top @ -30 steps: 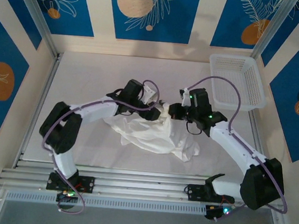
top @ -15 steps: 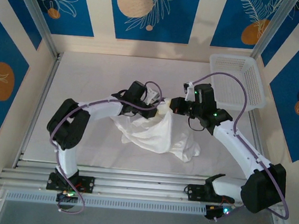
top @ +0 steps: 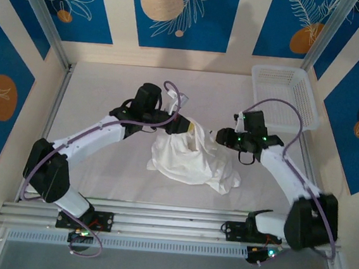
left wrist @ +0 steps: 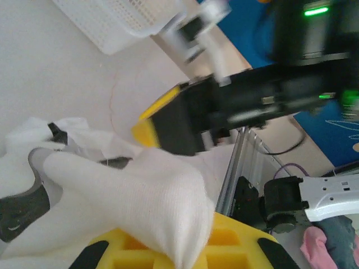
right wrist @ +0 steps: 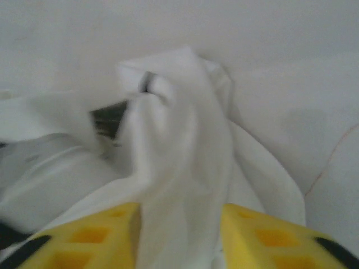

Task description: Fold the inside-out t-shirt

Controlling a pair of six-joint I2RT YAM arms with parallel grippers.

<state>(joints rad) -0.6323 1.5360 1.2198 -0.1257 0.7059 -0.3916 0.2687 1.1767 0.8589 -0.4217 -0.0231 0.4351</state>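
1. White cotton, wrinkled and bunched: the inside-out t-shirt (top: 192, 164) sits in a heap near the middle of the table (top: 107, 96), a little to the right. Its far edge is raised to a peak between the two arms.
2. The left gripper (top: 181, 126) is closed on that raised far edge. In its wrist view the cloth drapes over the yellow fingers.
3. The right gripper (top: 221, 137) is just right of the peak, close to the left one. In its wrist view its fingers (right wrist: 84, 232) stand apart with a fold of cloth in the gap. It is opening and does not pinch the cloth.
4. Risks, as I judge them:
   - The shirt is gathered at one point, so lifting from a single pinch would leave it hanging twisted rather than spread.
   - A fold caught on the right fingers could be dragged along and tangle the heap further.
   - The grippers are near enough to each other to knock together.
5. The white lattice basket (top: 283, 97) stands well apart in the far right corner.
6. No brand, label or writing is legible.
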